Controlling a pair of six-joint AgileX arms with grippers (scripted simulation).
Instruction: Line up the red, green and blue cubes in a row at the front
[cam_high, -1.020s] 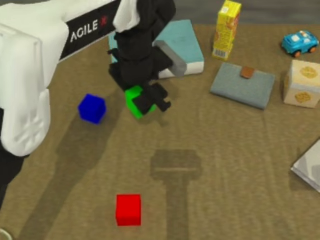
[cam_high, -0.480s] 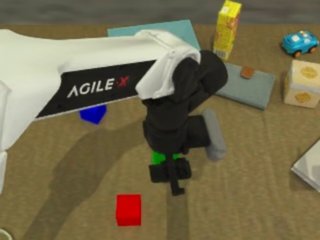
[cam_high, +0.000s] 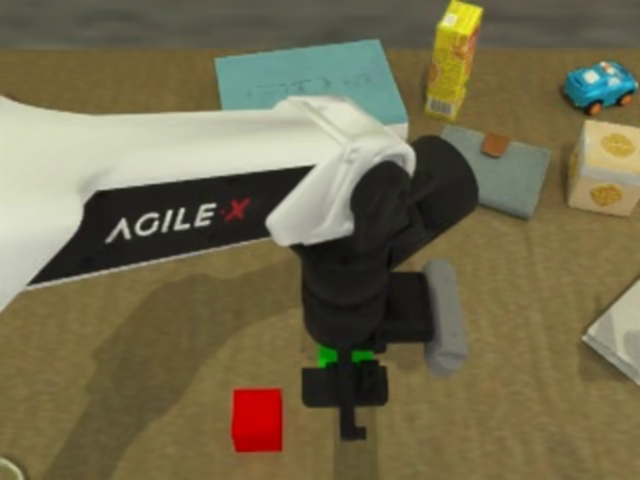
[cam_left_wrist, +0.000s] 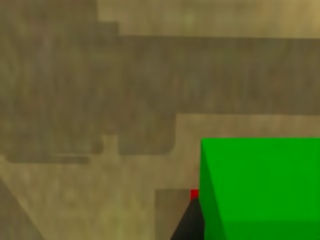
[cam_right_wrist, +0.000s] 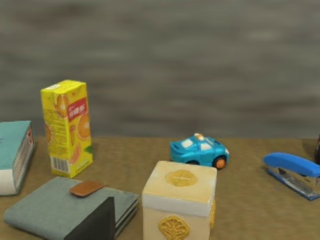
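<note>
My left gripper (cam_high: 345, 392) is shut on the green cube (cam_high: 345, 355), holding it near the table's front, just right of the red cube (cam_high: 257, 420). In the left wrist view the green cube (cam_left_wrist: 260, 190) fills the corner, with one dark finger (cam_left_wrist: 187, 225) pressed on its side and a sliver of the red cube (cam_left_wrist: 194, 193) behind. The blue cube is hidden under my left arm. My right arm is out of the top view. Its wrist view shows one dark finger (cam_right_wrist: 97, 222) set far to one side, holding nothing.
Along the back stand a teal book (cam_high: 300, 75), a yellow juice carton (cam_high: 455, 60), a grey wallet (cam_high: 500, 165), a blue toy car (cam_high: 600, 85) and a cream box with gold emblems (cam_high: 605, 165). A blue stapler (cam_right_wrist: 292, 172) lies near the car.
My left arm has swung from the back middle toward the front with the green cube in its gripper. It now covers the blue cube. The red cube has not moved.
</note>
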